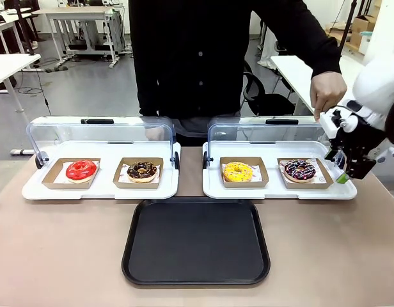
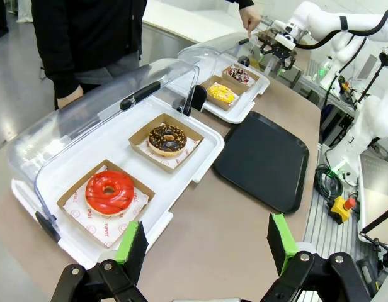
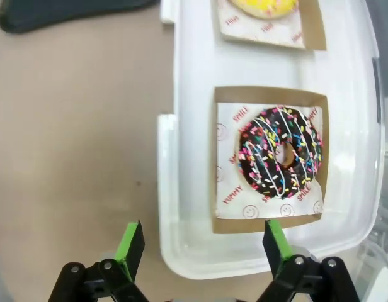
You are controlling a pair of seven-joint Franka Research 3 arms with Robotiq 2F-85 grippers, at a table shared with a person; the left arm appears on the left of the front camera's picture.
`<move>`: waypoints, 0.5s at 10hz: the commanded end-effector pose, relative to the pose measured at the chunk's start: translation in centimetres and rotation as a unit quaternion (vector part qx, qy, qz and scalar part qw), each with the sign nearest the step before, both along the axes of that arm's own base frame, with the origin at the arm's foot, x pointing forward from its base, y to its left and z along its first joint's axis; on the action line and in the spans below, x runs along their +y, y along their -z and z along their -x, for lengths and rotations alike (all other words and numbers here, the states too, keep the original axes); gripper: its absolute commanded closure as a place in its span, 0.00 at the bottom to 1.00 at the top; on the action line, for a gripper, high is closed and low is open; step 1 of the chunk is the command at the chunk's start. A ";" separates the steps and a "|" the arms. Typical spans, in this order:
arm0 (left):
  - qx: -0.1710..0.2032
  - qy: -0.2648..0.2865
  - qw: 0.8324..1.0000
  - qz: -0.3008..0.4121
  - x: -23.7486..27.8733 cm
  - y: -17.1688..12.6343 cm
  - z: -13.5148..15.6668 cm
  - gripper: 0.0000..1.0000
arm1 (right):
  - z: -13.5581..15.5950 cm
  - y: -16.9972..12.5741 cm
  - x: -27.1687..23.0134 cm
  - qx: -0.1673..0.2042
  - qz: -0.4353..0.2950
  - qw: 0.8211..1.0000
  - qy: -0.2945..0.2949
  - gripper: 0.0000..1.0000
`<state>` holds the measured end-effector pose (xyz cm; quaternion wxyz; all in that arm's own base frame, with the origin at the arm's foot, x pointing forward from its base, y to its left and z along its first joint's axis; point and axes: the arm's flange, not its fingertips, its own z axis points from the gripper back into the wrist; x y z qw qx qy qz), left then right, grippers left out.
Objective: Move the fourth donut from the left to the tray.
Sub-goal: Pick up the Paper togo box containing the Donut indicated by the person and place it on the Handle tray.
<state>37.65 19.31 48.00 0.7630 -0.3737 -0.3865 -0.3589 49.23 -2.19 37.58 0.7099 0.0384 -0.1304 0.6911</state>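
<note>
The fourth donut [image 1: 300, 169], chocolate-glazed with pink and white drizzle and sprinkles, lies in its brown cardboard holder [image 1: 304, 173] on the right white display tray. The wrist views also show the donut [image 3: 279, 153] [image 2: 239, 75]. My right gripper [image 1: 342, 171] hovers open at that tray's right end, just beyond the holder; in its own view the right gripper [image 3: 203, 244] straddles the tray's rim below the holder. The black tray [image 1: 196, 241] lies at the table's front middle, bare. My left gripper [image 2: 205, 242] is open over the table's left end.
A person stands behind the table, one hand [image 1: 326, 91] hanging above the right lid. A yellow donut [image 1: 238, 171] shares the right display tray [image 1: 213, 188]. The left display tray [image 1: 104, 188] holds a red donut [image 1: 81, 169] and a crumbed chocolate donut [image 1: 142, 170]. Both clear lids stand raised.
</note>
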 end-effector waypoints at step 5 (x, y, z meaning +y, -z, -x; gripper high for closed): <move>-0.017 0.002 1.000 0.011 0.1 -0.2 -0.2 0.00 | -0.5 3.8 0.7 -0.079 0.045 0.996 -0.018 0.00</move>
